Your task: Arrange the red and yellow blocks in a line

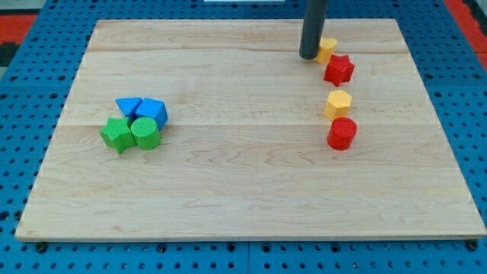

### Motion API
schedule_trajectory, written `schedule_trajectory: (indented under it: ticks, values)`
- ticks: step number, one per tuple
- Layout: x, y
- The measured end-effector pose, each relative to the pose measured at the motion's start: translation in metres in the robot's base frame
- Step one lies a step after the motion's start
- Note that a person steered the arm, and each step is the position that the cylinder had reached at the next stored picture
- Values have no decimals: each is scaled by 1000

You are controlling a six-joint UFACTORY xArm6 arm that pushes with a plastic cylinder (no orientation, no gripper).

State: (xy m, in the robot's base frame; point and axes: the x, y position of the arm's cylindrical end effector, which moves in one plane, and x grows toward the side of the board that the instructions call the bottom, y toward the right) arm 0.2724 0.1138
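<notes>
A pale wooden table (243, 175) lies on blue pegboard. Eight blocks sit on it: two yellow, two red, two blue, two green. There are no jaws, only a dark rod. My tip (308, 55) touches the left side of the top yellow block (327, 49). Below it, toward the view's bottom, run the red star (338, 70), yellow hexagon (338, 103) and red cylinder (342, 133). At the view's left cluster the blue triangle (128, 106), blue block (152, 110), green star (116, 134) and green cylinder (145, 132).

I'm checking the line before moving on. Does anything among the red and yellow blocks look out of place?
Slightly. The top yellow block sits left of the red star, yellow hexagon and red cylinder, against my tip.
</notes>
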Motion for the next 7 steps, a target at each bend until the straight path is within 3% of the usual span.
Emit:
schedule_trajectory:
  ticks: [2, 7]
  values:
    - [-32, 7]
    - [-32, -4]
